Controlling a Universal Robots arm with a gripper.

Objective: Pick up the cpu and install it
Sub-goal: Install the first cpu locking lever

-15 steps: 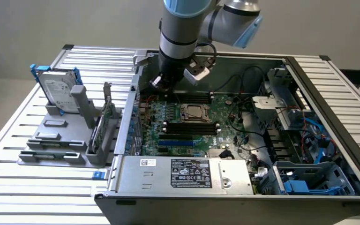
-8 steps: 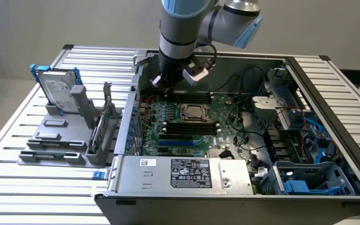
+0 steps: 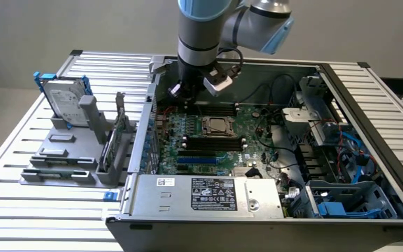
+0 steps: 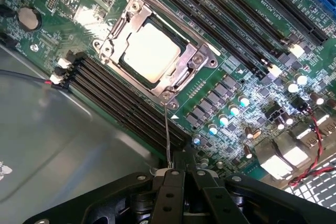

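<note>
cpu [image 4: 151,52] is sitting flat in its socket on the motherboard [image 4: 247,51], silver top up, with the metal socket frame [image 4: 181,69] around it. So from where I sit the placing part looks done.

My gripper [image 4: 177,171] is low over the board near the socket, fingers pinched fully together with nothing bulky between them. The thin wire lever [image 4: 167,129] runs from the frame's corner straight to the fingertips. I can't tell whether it's actually nipped or just touching.

My take on doing this bit well: go slow and follow the lever's own arc, no sideways shove. The dark memory slots [image 4: 121,98] lie right beside it and a slip could scrape them. I'd also check the chip sits level in the frame, since a tilted corner could mean damage underneath.
</note>
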